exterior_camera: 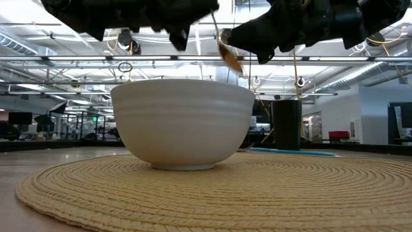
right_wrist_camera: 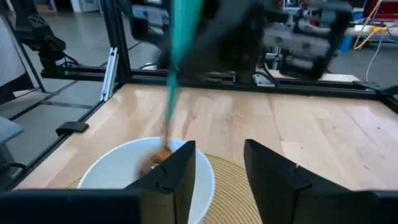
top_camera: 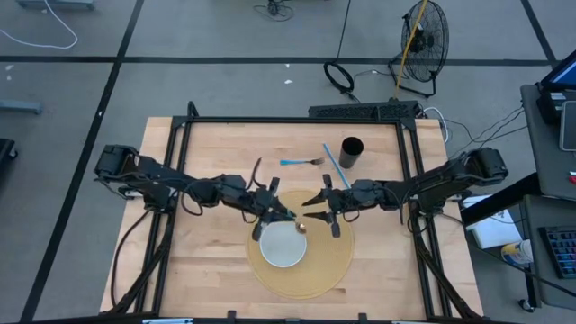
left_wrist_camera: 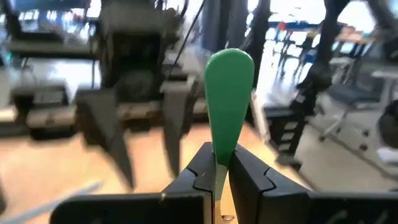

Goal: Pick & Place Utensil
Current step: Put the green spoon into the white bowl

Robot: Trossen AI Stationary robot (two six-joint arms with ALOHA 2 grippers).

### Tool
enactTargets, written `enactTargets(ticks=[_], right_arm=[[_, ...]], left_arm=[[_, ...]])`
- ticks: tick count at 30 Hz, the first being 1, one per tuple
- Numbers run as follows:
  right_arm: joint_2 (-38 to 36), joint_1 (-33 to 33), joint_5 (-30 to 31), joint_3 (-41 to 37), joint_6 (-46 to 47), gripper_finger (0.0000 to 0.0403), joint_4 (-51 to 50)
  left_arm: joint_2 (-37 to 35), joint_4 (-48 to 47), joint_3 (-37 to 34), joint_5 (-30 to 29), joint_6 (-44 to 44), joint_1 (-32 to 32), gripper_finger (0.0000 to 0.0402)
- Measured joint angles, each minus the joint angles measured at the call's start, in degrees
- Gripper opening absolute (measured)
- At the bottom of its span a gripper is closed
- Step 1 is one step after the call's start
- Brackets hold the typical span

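A spoon with a green handle (left_wrist_camera: 229,93) and a brown head (right_wrist_camera: 157,158) hangs over a white bowl (top_camera: 282,247), which stands on a round woven placemat (top_camera: 335,261). My left gripper (top_camera: 277,212) is shut on the spoon, above the bowl's far rim. My right gripper (right_wrist_camera: 217,168) faces it from the table's right. It is open, with nothing between its fingers, just beside the spoon. In the low view the brown head (exterior_camera: 226,57) hangs above the bowl (exterior_camera: 183,122). My left gripper pinches the spoon's green handle (left_wrist_camera: 219,163) between its two fingers, a little below the handle's rounded free end. The fingers come in level from the table's left and lie across the handle. The spoon is lifted clear and hangs tilted, its head down over the bowl.
On the far part of the table lie a blue fork (top_camera: 301,162) and a blue stick (top_camera: 335,167), next to a black cup (top_camera: 351,153). A black frame (top_camera: 288,120) borders the tabletop.
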Motion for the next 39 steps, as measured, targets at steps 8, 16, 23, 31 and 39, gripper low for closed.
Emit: enactTargets(ticks=[8,16,23,31,39], right_arm=[[-5.36,0.33,0.0,-0.01,0.5,0.0149,-7.49],[-9.93,0.79,-0.02,-0.01,-0.14,0.015,-10.35],[-10.54,1.11,-0.06,-0.01,-0.67,0.0147,-10.74],[-10.52,1.11,-0.04,-0.01,0.16,0.015,-11.8],[-10.52,1.11,-0.04,-0.01,-0.52,0.0147,-12.42]], left_arm=[[-2.74,-12.06,0.05,4.97,-1.24,-2.3,0.0022],[-3.29,-18.8,-0.03,8.17,3.65,-5.18,0.0022],[-1.85,-21.63,-0.85,13.25,14.22,-2.11,0.0022],[-0.73,-19.71,-0.88,22.66,15.67,5.64,0.0022],[3.4,-17.91,-0.77,27.37,15.54,9.28,0.0032]])
